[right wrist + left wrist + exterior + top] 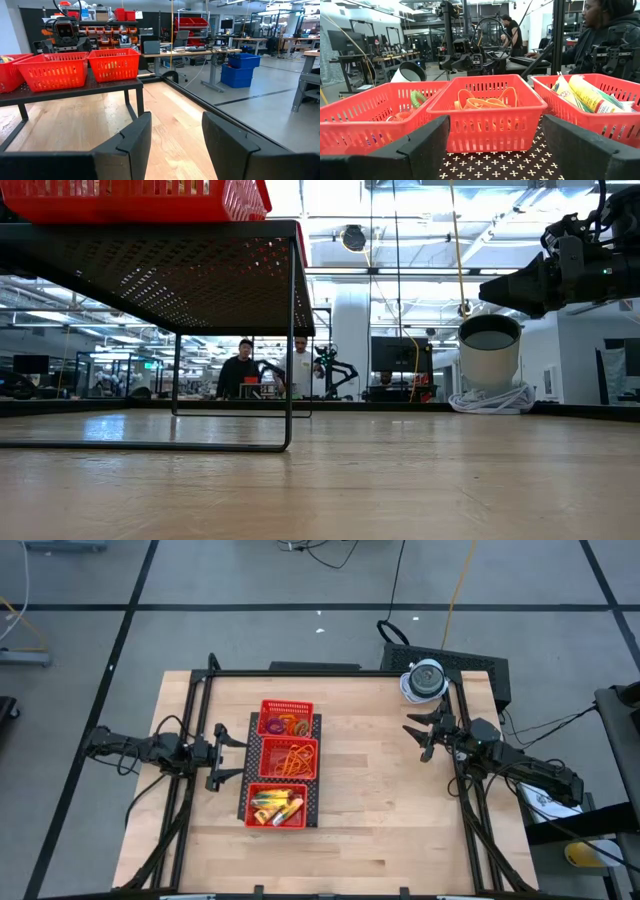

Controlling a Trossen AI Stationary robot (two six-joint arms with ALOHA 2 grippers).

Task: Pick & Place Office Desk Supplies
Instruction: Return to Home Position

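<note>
Now we hold both arms level, left gripper [228, 755] and right gripper [420, 736] spread empty, avoiding the shelf [150, 275].

I'm looking into an open lab: past my right fingers [131, 145], workbenches [200, 50], blue bins [240, 70], shelving [192, 22]; past my left fingers [420, 147], monitors [340, 40] and a seated person [600, 35].

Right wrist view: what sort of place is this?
Probably a robotics lab or workshop: rows of workbenches, blue bins on a grey floor, and, in the low view, what looks like another robot arm beyond the wooden table.
</note>
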